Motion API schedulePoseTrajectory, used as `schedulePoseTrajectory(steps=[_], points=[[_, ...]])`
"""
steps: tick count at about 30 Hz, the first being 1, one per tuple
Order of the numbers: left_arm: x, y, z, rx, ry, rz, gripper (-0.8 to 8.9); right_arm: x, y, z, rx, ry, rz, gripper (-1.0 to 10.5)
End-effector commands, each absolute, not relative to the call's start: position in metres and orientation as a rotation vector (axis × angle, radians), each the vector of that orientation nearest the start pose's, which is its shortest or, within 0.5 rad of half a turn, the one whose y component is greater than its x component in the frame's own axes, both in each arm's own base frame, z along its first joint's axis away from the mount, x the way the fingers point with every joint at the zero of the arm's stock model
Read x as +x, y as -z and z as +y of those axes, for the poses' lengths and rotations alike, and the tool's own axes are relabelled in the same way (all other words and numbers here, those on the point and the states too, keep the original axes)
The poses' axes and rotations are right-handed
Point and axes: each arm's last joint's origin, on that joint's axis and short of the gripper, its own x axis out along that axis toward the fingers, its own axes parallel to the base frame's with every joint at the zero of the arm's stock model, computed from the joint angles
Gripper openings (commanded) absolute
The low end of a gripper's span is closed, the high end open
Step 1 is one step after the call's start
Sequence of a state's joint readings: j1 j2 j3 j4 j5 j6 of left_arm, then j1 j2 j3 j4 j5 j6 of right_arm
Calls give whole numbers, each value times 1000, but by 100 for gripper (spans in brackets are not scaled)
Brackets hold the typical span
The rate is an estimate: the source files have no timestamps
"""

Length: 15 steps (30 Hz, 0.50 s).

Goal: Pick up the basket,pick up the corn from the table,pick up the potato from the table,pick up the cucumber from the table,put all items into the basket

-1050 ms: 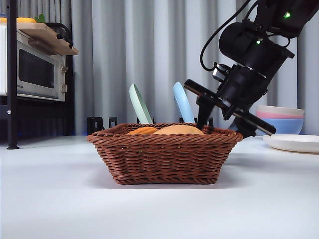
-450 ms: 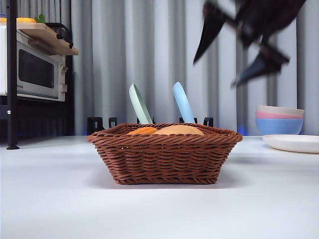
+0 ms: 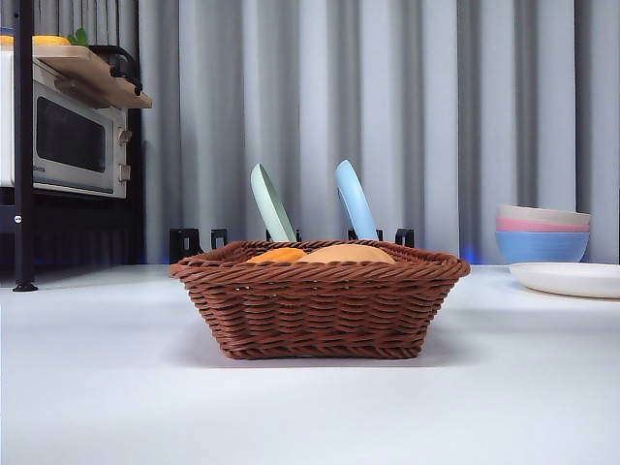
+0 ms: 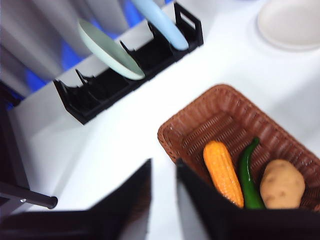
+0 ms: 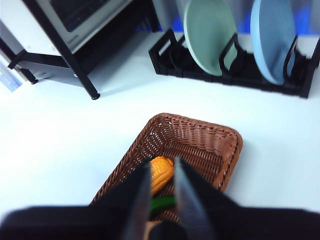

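Observation:
The brown wicker basket (image 3: 320,310) stands mid-table. Above its rim peek the orange corn (image 3: 278,255) and the tan potato (image 3: 347,253). In the left wrist view the basket (image 4: 225,115) holds the corn (image 4: 222,172), the green cucumber (image 4: 247,175) and the potato (image 4: 282,184) side by side. My left gripper (image 4: 163,165) hangs high above the table beside the basket's corner, shut and holding nothing. My right gripper (image 5: 161,165) is high over the basket (image 5: 200,145), shut and holding nothing, with the corn (image 5: 161,172) and cucumber (image 5: 162,204) showing below it. Neither arm shows in the front view.
Behind the basket a black rack (image 3: 194,240) holds a green plate (image 3: 271,201) and a blue plate (image 3: 355,199). A microwave (image 3: 68,145) sits on a dark shelf at the left. Stacked bowls (image 3: 542,232) and a white plate (image 3: 572,278) stand at the right.
The arm that hung with open jaws over the basket's right rim has lifted up and out of the front view. The basket and its contents have not moved.

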State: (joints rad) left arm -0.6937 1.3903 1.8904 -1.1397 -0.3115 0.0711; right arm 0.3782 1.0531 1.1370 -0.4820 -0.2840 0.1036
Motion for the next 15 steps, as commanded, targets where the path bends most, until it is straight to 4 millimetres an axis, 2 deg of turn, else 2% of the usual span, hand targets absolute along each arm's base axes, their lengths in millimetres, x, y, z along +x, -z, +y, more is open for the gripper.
schedulePoseTrajectory(steps=[1,5,8,15], points=[[181,-479,-139,377,388,531,-9,188,-382,84,30,-641,405,-12],[172,-471,-131,361,388,505,-9,175,-382,78,-8,-628,376,-12],[163,-452,-123,337,387,467,-9,165,-377,73,-35,-578,358,-12],[130,-376,-96,252,380,370,-9,142,-348,62,-52,-544,314,-12]])
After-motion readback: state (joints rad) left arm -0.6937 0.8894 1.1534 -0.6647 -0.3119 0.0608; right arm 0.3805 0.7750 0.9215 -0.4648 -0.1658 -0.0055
